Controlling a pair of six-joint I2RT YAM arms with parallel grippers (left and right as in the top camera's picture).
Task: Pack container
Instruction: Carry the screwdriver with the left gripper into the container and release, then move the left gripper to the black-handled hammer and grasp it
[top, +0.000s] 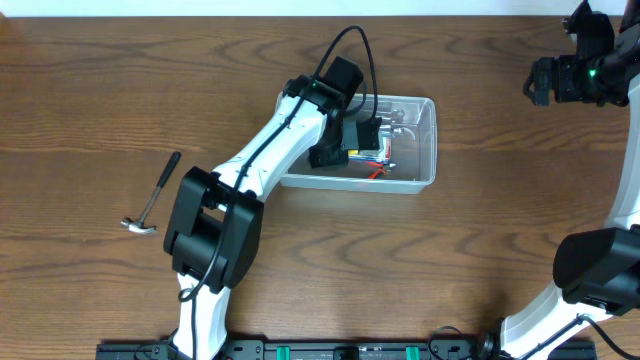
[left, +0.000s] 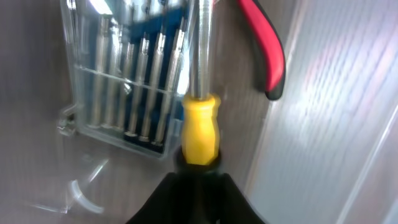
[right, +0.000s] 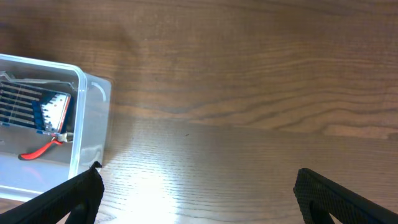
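The container (top: 431, 140) sits on the surface (top: 100, 80). Inside it, the left tool (left: 198, 169) is closed on the yellow-handled screwdriver (left: 200, 127), beside the screwdriver case (left: 124, 87) and red pliers (left: 267, 50). This looks like the placing step; next the tool should open and lift out. The hammer (top: 152, 195), well left of the container, seems next. The right tool (right: 198, 190) hovers to the container's right, wide open and empty.

The container (top: 434, 140) sits at the middle of the table (top: 100, 80), the hammer (top: 158, 195) well apart to its left. Inside it, 1 screwdriver (left: 199, 124) held by the left tool (left: 199, 165) lies between a case of screwdrivers (left: 124, 93) and the pliers (left: 264, 50).
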